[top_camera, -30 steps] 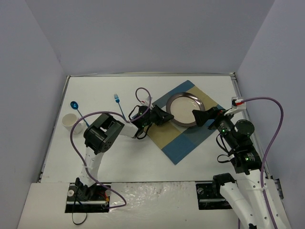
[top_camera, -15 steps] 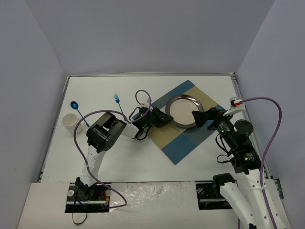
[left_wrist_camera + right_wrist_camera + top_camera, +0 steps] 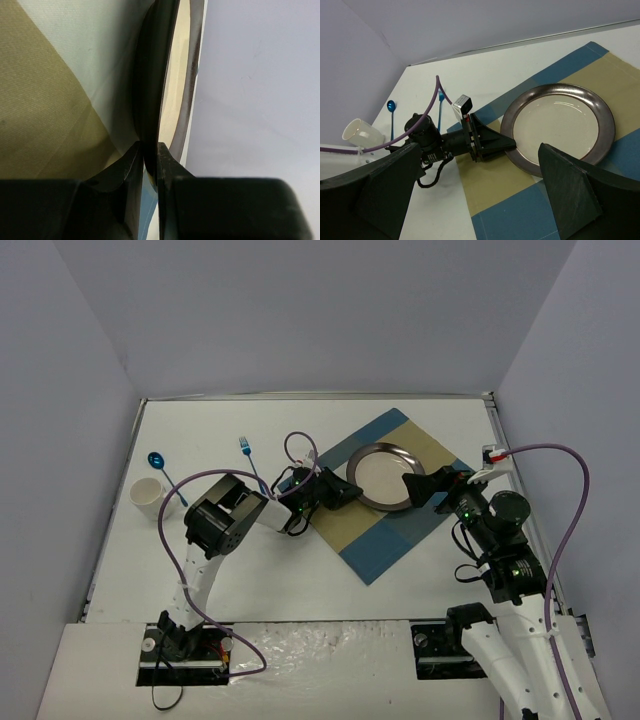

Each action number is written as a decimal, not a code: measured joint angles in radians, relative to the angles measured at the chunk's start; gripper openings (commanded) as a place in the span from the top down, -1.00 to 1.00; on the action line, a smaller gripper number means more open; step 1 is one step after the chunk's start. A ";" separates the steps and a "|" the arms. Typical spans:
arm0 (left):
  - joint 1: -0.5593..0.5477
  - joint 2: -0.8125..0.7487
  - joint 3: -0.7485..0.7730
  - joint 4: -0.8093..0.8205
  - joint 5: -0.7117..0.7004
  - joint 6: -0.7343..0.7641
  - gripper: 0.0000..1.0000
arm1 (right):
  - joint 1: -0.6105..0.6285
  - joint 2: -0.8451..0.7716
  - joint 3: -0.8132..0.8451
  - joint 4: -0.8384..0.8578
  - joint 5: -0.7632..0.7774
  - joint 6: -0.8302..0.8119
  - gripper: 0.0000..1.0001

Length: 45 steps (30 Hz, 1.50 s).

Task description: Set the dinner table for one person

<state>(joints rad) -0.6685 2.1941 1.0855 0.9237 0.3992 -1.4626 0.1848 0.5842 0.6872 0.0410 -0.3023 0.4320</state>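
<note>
On the white dinner table (image 3: 280,580) lies a blue-and-tan checked placemat (image 3: 385,530) with a dark-rimmed cream plate (image 3: 383,472) on it. My left gripper (image 3: 348,492) is shut on the plate's left rim; the left wrist view shows the rim (image 3: 172,75) edge-on between the jaws (image 3: 150,152). My right gripper (image 3: 416,486) is open and empty, hovering just right of the plate. In the right wrist view the plate (image 3: 560,127) lies beyond my wide-open right gripper (image 3: 481,155), with the left gripper (image 3: 492,142) at its rim.
A white cup (image 3: 147,495) lies at the far left, a blue spoon (image 3: 160,468) beside it and a blue fork (image 3: 250,457) further right. All three show in the right wrist view: cup (image 3: 362,132), spoon (image 3: 391,107), fork (image 3: 440,100). Lavender-grey walls border the table.
The left arm's elbow has shifted right, and the plate, held by the left gripper, has come down slightly. The right gripper has hardly moved.
</note>
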 measured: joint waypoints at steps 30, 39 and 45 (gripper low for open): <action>-0.007 -0.205 -0.071 -0.202 -0.031 0.059 -0.94 | 0.000 -0.023 -0.002 -0.001 0.003 -0.013 -1.00; -0.002 -0.578 -0.029 -0.802 -0.210 0.408 -0.94 | 0.000 -0.020 0.000 -0.017 0.019 -0.022 -1.00; 0.135 -0.833 0.060 -1.221 -0.335 0.672 -0.94 | 0.000 0.022 0.010 -0.024 0.019 -0.019 -1.00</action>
<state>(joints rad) -0.5332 1.3613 1.1458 -0.2969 0.0637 -0.7907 0.1848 0.6063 0.6974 0.0175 -0.2832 0.4126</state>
